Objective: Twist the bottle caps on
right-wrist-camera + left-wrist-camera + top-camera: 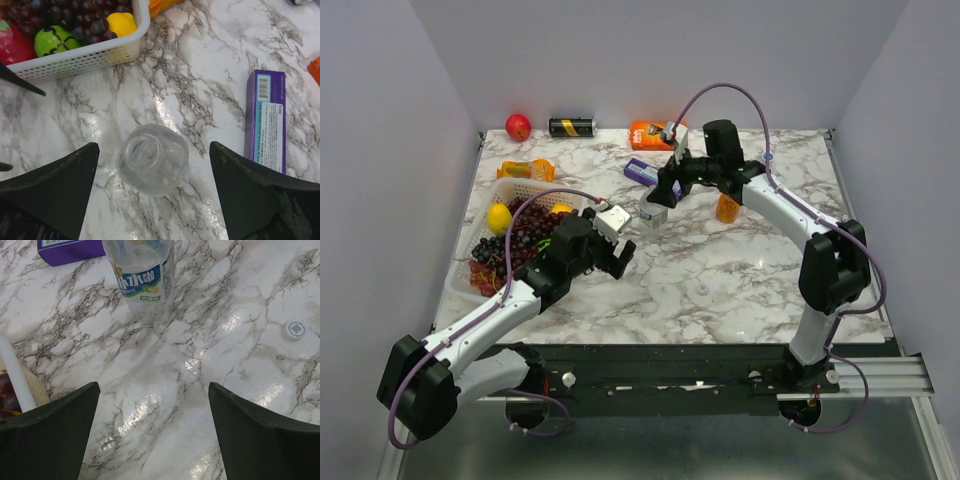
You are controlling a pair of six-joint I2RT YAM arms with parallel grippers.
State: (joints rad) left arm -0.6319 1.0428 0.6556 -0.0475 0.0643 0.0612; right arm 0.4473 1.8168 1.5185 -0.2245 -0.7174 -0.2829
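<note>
Top external shows my left hand (620,254) spread and empty, the uncapped labelled bottle (653,212) standing free beneath my equally spread right hand (665,196), and the whitish cap (703,289) lying well apart on the surface (770,270), so any clumsy nudge could, I judge, topple that bottle.

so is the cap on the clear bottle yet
Off: the right wrist view looks down into the open neck of the clear bottle; a whitish cap lies loose on the marble.

Overhead from behind, wrist views close, sharing clear bottle (152,160)
</note>
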